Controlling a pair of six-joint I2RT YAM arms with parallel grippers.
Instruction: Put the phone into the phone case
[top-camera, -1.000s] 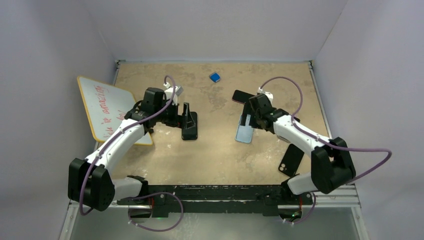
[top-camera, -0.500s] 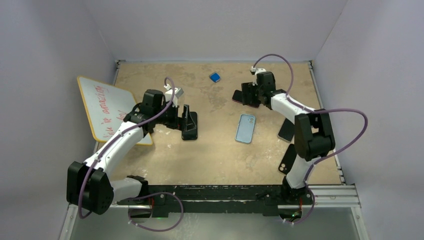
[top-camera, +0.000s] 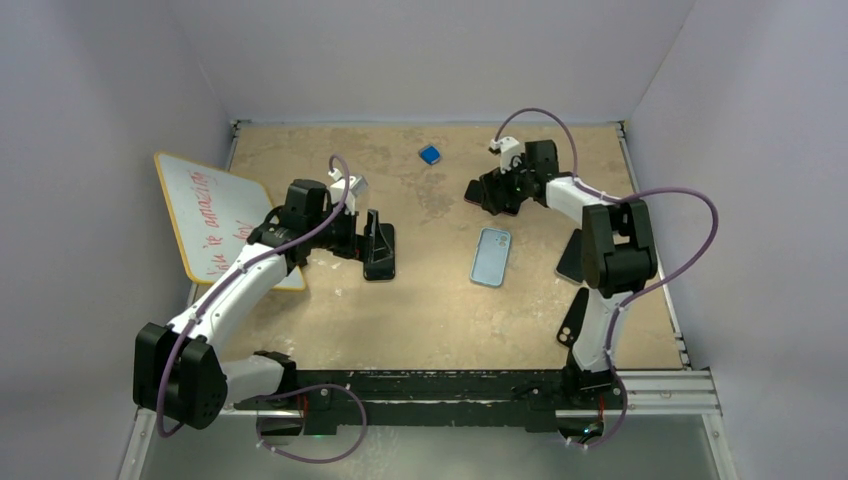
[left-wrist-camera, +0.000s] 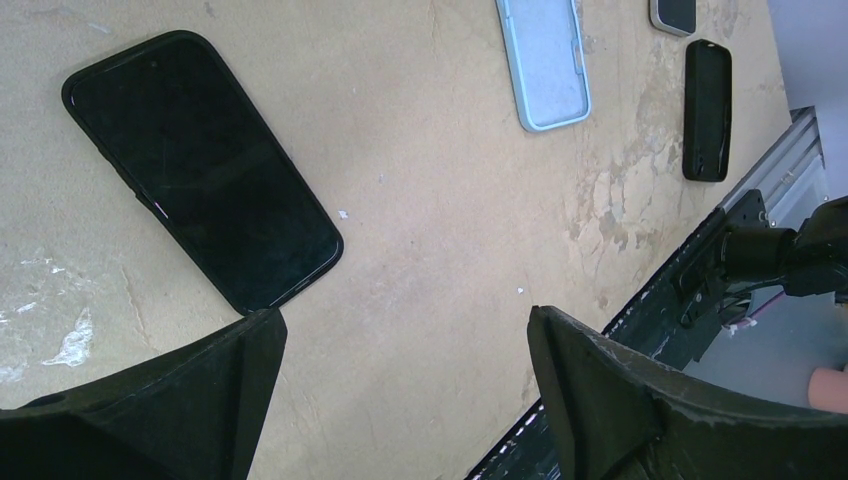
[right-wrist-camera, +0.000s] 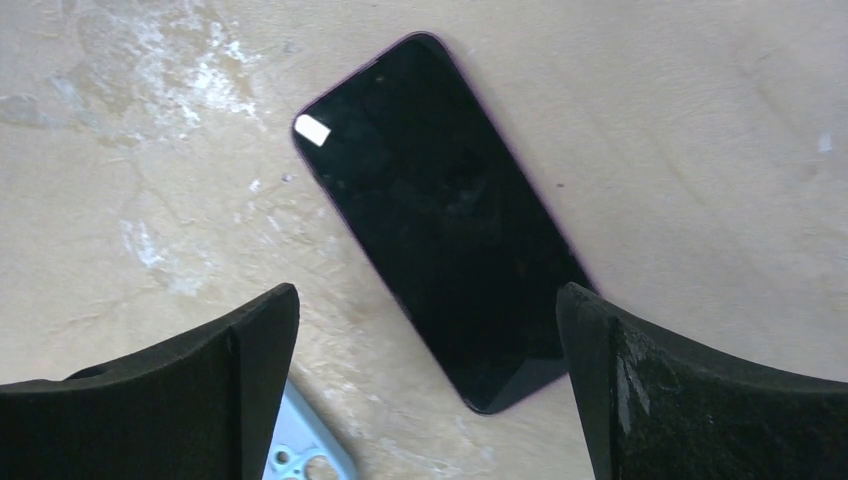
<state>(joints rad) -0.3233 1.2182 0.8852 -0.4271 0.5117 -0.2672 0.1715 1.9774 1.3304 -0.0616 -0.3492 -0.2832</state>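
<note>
The left gripper (left-wrist-camera: 405, 330), jaws wide and empty, hangs beside a black slab-shaped phone (left-wrist-camera: 200, 170) on the tan bench (left-wrist-camera: 420, 200). At mid-bench lies the empty light-blue plastic phone case (top-camera: 491, 256). Just beyond it the right gripper (right-wrist-camera: 428, 300), likewise spread wide, hovers over a dark purple-edged phone (right-wrist-camera: 440, 215). The phone's long axis runs diagonally across the jaws.

You see pale lavender walls (top-camera: 440, 55) closing three sides of a worn, blotchy tan tabletop (top-camera: 430, 310), evenly lit; a metal rail (top-camera: 700, 392) crosses the frame's bottom.
</note>
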